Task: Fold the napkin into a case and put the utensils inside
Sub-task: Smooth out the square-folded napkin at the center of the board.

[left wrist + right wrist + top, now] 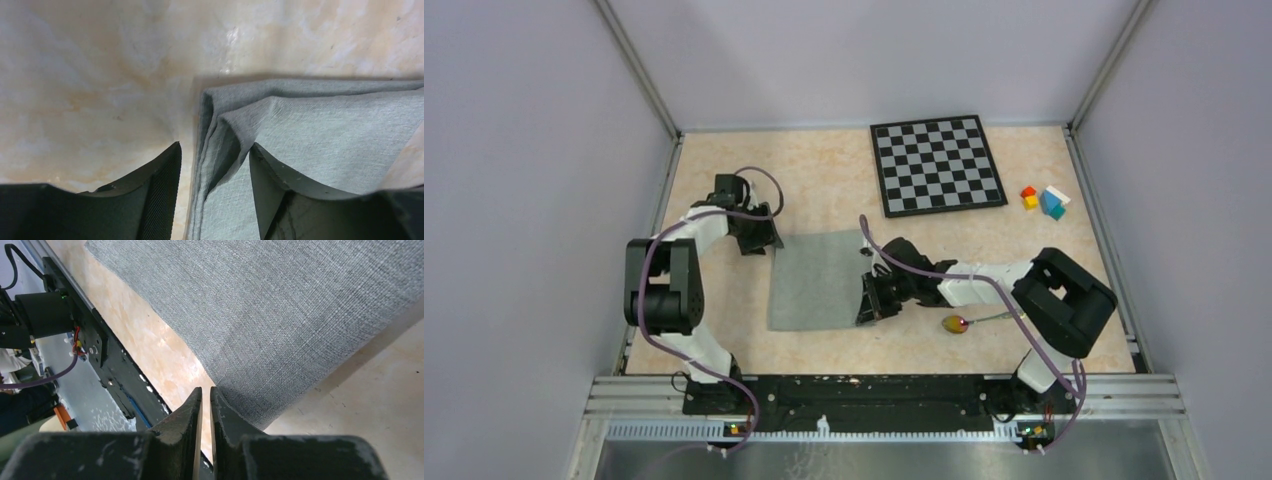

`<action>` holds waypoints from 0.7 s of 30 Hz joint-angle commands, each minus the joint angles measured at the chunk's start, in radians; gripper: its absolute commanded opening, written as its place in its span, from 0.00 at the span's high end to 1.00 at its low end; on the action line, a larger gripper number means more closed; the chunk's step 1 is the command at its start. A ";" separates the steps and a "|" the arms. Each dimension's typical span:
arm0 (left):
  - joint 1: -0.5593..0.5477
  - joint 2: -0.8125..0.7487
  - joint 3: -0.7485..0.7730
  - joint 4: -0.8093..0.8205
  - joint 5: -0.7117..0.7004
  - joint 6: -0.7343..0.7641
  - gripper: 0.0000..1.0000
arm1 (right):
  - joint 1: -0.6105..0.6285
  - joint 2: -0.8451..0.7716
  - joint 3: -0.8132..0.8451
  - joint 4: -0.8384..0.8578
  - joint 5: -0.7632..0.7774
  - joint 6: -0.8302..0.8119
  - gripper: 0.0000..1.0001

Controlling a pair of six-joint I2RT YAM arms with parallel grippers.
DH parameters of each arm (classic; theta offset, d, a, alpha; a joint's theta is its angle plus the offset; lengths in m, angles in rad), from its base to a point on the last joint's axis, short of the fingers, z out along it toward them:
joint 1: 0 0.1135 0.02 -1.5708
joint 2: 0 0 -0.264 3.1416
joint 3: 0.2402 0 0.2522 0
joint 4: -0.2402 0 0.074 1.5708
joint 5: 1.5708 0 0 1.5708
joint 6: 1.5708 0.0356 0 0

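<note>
- Counter [824, 190]: tan marbled top, everything sits on it.
- Napkin [817, 280]: grey-green, lying flat and folded into a rectangle mid-counter, between my two arms.
- Chessboard [937, 165]: far side, well apart from the napkin.
- Left claw [215, 147]: at the napkin's far left corner, fingers apart, straddling the layered edge, not clamped.
- Right claw [205, 390]: at the near right corner, fingers almost together. Can't tell if any cloth is caught.
- Spoon [956, 323]: on the counter right of the napkin, beside my right arm.
- Coloured blocks [1044, 200]: small cluster right of the chessboard.
</note>
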 commanded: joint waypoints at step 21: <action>-0.047 -0.156 -0.025 -0.120 -0.114 0.010 0.12 | -0.028 -0.016 0.038 0.050 -0.020 -0.019 0.81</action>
